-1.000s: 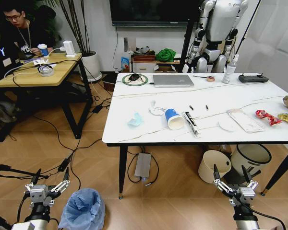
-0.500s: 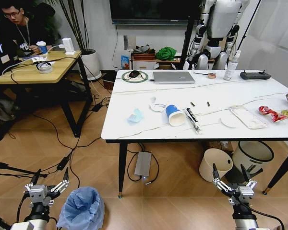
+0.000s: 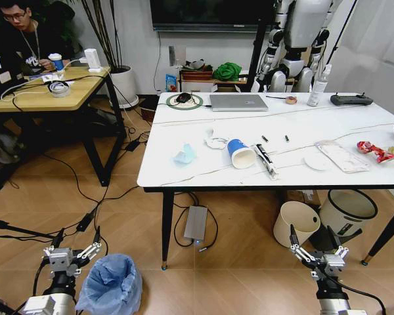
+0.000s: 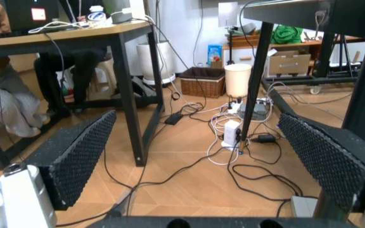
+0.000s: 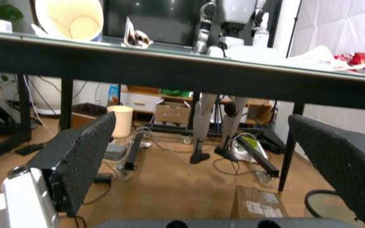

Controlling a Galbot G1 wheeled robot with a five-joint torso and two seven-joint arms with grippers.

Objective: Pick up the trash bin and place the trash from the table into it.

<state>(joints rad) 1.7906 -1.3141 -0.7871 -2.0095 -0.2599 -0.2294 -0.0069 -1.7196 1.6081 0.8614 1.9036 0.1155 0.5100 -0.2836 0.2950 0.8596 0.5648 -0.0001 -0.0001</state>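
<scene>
Wooden flooring runs under the white marble tabletop [image 3: 328,134], where the trash lies scattered: a bluish tissue [image 3: 184,155], a tipped paper cup [image 3: 240,153], a white lid [image 3: 313,162], a clear package [image 3: 342,156] and a red wrapper [image 3: 372,150]. Down on the floor stands the trash bin [image 3: 111,285] (its blue bag bulging over the rim), just beside the left gripper [image 3: 74,249], jaws spread and holding nothing. Well apart, the right gripper [image 3: 316,251] hangs low before the table, jaws likewise spread.

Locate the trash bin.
In the head view the trash bin stands on the floor at lower left, just beside the open left gripper, short of the table.
</scene>
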